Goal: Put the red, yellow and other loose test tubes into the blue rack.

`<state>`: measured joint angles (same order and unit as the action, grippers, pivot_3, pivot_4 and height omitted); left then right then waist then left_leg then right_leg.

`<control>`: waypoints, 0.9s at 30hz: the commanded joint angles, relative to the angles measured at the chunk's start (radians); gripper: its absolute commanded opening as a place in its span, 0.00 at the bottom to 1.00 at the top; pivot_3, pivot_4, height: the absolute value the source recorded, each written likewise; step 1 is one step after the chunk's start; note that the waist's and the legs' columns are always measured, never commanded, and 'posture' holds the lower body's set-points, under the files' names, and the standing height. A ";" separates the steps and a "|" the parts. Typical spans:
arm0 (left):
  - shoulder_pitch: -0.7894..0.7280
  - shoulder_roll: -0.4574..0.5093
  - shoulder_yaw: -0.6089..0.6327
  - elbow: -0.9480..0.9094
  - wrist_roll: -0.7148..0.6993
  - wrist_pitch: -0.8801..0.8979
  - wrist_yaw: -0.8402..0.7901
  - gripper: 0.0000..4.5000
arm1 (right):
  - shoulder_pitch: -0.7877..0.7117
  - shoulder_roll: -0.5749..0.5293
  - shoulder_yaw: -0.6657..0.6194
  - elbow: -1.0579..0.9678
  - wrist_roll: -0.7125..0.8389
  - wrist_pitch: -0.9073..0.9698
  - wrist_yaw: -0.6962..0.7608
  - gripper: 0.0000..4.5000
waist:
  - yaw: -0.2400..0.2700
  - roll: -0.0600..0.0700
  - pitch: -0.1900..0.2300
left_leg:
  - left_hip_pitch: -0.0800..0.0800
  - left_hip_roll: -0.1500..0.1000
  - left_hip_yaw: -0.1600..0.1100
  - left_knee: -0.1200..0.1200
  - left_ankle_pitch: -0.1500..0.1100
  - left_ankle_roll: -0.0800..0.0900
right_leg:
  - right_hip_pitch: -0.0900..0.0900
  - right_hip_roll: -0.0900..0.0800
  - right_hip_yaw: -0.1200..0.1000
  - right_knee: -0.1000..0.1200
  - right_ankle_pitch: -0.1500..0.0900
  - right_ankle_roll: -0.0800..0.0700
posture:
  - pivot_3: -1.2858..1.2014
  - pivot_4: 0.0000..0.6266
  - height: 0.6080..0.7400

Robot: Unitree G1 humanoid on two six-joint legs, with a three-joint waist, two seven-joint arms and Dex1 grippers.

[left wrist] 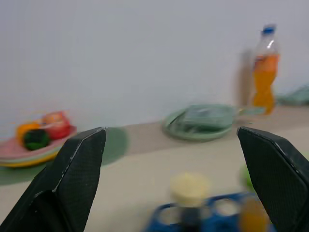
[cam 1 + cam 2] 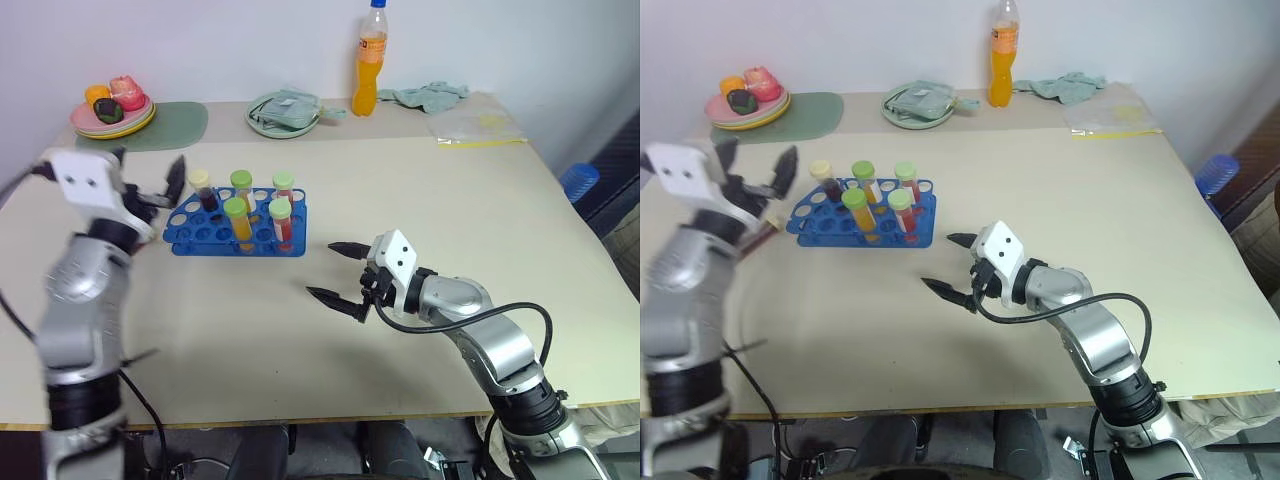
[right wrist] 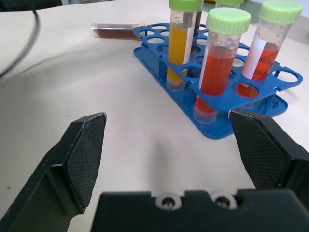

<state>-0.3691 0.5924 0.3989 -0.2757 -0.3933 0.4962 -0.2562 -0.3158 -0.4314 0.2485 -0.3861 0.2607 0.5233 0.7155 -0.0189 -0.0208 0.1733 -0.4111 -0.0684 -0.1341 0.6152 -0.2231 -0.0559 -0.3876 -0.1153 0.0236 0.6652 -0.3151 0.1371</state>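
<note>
Blue rack (image 2: 237,232) stands on the surface (image 2: 420,200), left of centre. Five capped tubes stand upright in it: one dark tube with a cream cap (image 2: 200,181) at the rear left corner, two yellow-orange (image 2: 236,210) and two red (image 2: 280,211), all green-capped.

One dark tube (image 3: 116,31) lies flat on the surface just beside the rack's left end, visible in the right wrist view. In my judgement this is the remaining loose item; the task is close to done but not finished.

Left gripper (image 2: 150,186) is raised off the surface near the rack's left end, jaws spread wide, holding nothing. Right gripper (image 2: 335,272) hangs low over the surface, in front of the rack and to its right, jaws spread, empty.

Risks noted:
- The lying tube is round and may roll away if a finger nudges it before the jaws close.
- It lies close against the rack; a descending left gripper could strike the rack, shift it, or knock the standing tubes.
- A tube grasped lying flat must be turned upright before insertion; a slack pinch could let it slip or meet a hole at a slant.
</note>
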 commanded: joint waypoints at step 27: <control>-0.759 0.319 -0.747 1.518 0.608 -0.054 -0.807 0.49 | 0.004 -0.124 -0.016 -0.146 0.033 -0.021 0.086 1.00 | -0.015 -0.003 0.002 | -0.001 0.000 0.002 0.000 0.000 0.000 | -0.001 0.001 -0.002 0.001 -0.001 0.001 | 0.52 0.24 1.00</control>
<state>-1.1028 0.8909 -0.3443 1.2258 0.1846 0.4647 -1.0602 -0.3158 -0.5613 0.2406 -0.4819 0.2876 0.5141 0.8079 -0.0337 -0.0239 0.1753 -0.4122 -0.0684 -0.1318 0.6148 -0.2230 -0.0558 -0.3882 -0.1144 0.0219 0.6664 -0.3159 0.1378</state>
